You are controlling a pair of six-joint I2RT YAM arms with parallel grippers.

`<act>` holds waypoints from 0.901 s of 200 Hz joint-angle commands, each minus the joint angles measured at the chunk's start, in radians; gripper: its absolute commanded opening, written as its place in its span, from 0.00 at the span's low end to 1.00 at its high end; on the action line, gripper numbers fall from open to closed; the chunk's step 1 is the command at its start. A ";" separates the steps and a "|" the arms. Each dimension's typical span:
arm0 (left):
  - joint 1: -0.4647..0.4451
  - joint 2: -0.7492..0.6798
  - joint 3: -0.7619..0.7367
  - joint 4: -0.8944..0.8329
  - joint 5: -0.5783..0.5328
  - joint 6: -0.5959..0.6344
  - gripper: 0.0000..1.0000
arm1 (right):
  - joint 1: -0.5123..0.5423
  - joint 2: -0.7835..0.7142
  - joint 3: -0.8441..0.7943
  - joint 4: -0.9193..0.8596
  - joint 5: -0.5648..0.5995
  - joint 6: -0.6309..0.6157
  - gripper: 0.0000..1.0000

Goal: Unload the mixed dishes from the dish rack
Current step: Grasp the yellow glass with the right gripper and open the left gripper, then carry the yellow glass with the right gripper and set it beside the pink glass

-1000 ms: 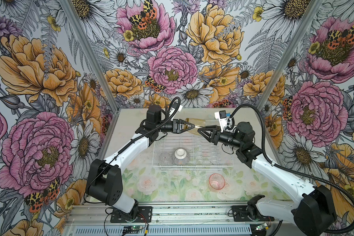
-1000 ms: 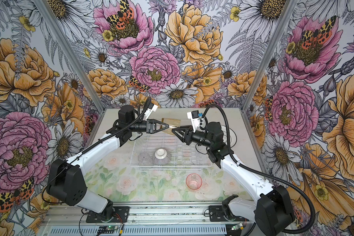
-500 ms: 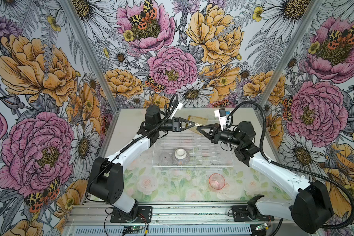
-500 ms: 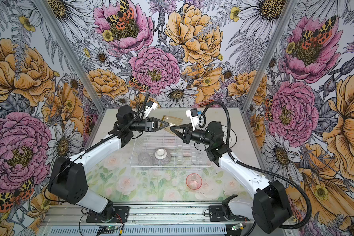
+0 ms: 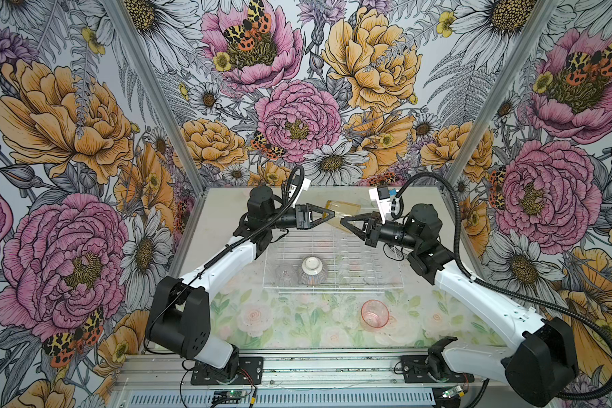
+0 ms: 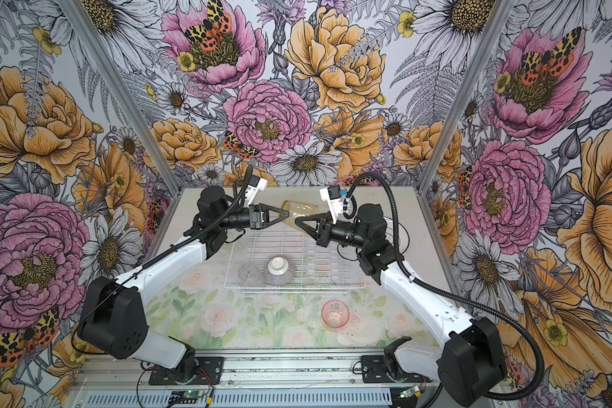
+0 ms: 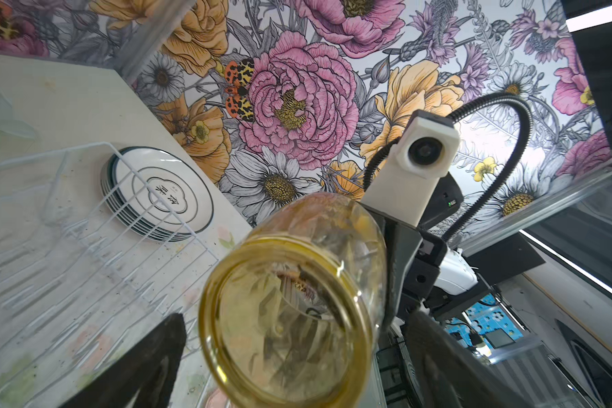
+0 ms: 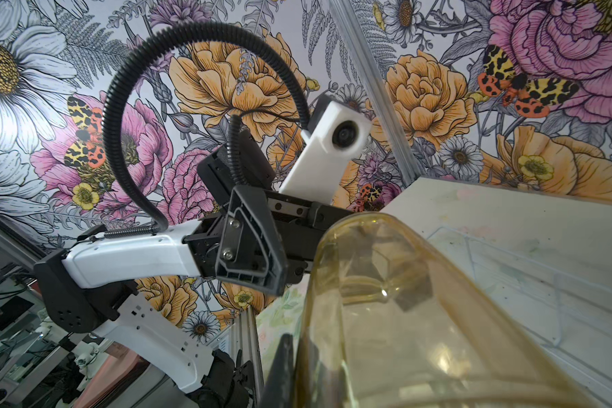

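An amber tumbler [image 5: 343, 209] [image 6: 300, 209] hangs on its side in the air above the far edge of the dish rack [image 5: 354, 258] [image 6: 315, 259]. My right gripper [image 5: 343, 222] [image 8: 299, 374] is shut on the tumbler's wall [image 8: 421, 318] near the rim. My left gripper [image 5: 331, 215] [image 7: 290, 364] is open. Its fingers [image 7: 138, 367] stand apart on either side of the tumbler's base [image 7: 290, 318]. In the rack an upturned ribbed bowl [image 5: 312, 271] [image 6: 280, 271] sits next to a clear tumbler [image 5: 286, 275] [image 6: 250, 275].
A pink tumbler [image 5: 375, 313] [image 6: 335, 313] stands upright on the floral mat in front of the rack. The left wrist view shows a stack of dark-rimmed plates [image 7: 163, 197] on the table just beyond the rack's wire rim [image 7: 85, 148]. Floral walls close in three sides.
My right gripper has shut on the amber tumbler. My left gripper has opened and let go of it. Both arms have stayed almost where they were.
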 commanded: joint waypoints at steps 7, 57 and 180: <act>0.016 -0.126 0.102 -0.527 -0.329 0.385 0.99 | 0.027 -0.085 0.122 -0.389 0.130 -0.230 0.00; 0.053 -0.202 0.139 -0.888 -0.711 0.562 0.99 | 0.287 -0.106 0.239 -0.892 0.510 -0.404 0.00; 0.133 -0.191 0.102 -0.952 -0.769 0.601 0.99 | 0.833 0.227 0.374 -1.362 0.795 -0.403 0.00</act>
